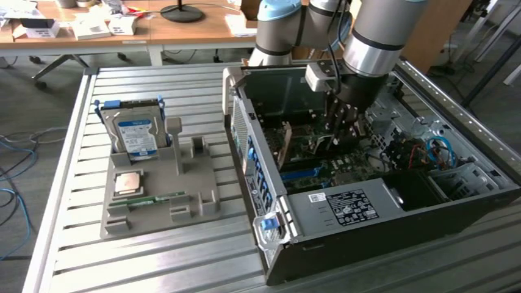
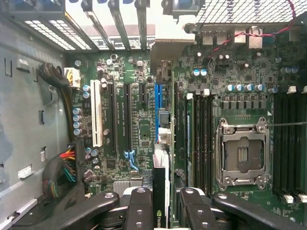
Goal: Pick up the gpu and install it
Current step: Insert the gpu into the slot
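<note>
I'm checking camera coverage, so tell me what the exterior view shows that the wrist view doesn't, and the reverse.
The exterior view adds the grey parts tray on the slatted metal table, holding the silver hard drive with a blue-white label and a narrow green memory stick. The wrist view adds the empty silver processor socket and a long white expansion slot. Shared: the open black computer case, its green motherboard, and the gripper closed on the gpu, a thin black circuit card.
</note>
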